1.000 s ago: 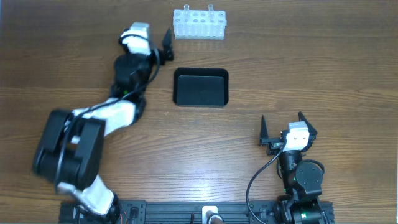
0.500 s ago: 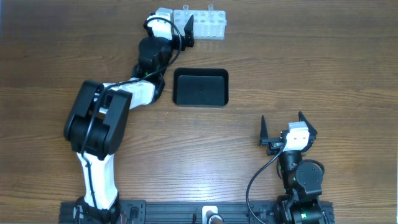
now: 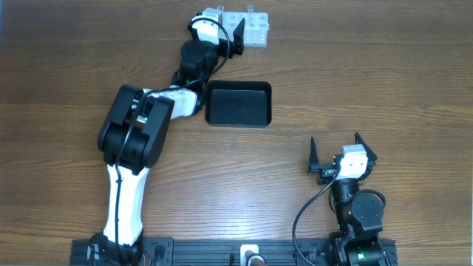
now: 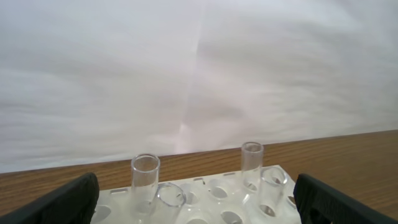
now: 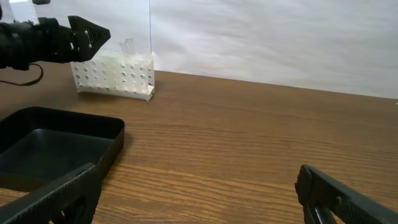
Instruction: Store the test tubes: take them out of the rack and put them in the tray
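Note:
The white test tube rack [image 3: 256,31] stands at the table's far edge, and two clear tubes stick up from its back row. My left gripper [image 3: 226,33] hangs open over the rack's left part. In the left wrist view the rack [image 4: 214,193] lies between the dark fingers [image 4: 68,202], with two upright tubes [image 4: 145,178] [image 4: 252,163] in its far row. The black tray [image 3: 238,103] sits just in front of the rack and holds nothing. My right gripper [image 3: 338,157] is open near its base, far from both. The right wrist view shows the tray [image 5: 59,146], the rack [image 5: 115,76] and the left gripper [image 5: 84,34].
Bare wooden tabletop [image 3: 369,81] surrounds the tray and rack. A white wall [image 4: 199,74] rises right behind the rack at the table's back edge.
My left arm swung right and stretched out, bringing its gripper from beside the rack's left end to over the rack. The right arm stayed still.

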`<state>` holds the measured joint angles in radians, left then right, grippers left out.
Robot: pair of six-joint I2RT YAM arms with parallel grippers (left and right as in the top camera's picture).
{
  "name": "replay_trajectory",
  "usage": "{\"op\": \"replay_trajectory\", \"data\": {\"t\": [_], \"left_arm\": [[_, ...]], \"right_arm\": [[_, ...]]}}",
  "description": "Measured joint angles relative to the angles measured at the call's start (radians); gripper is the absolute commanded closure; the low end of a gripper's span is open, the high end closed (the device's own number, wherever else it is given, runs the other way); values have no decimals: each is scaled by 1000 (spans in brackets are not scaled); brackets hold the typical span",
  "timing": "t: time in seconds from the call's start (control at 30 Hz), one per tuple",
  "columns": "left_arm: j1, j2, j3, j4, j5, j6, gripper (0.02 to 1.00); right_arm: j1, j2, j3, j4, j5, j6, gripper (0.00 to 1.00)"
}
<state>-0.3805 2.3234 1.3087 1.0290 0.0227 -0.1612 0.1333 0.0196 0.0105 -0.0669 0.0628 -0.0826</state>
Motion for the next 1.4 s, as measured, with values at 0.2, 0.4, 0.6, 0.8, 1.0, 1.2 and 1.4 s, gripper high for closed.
{"op": "replay_trajectory", "data": {"t": [0.2,0.4,0.6,0.8,1.0,1.2,1.4], "left_arm": [[0,16,7,-27,-12,0,20],[-12,16,7,-31,-80,21,20],[-41,16,7,-45,-172,31,20],[-51,16,34,-97,-235,38,23],[-51,16,63,-106,-283,61,20],[-51,16,64,-108,-297,76,23],[-51,17,83,-179,-302,90,20]], "right_arm": [[0,0,0,0,0,0,9],[0,0,0,0,0,0,7],[0,0,0,0,0,0,9],[0,0,0,0,0,0,7],[0,0,0,0,0,1,7],[0,0,0,0,0,0,9],[0,0,0,0,0,0,9]]}}
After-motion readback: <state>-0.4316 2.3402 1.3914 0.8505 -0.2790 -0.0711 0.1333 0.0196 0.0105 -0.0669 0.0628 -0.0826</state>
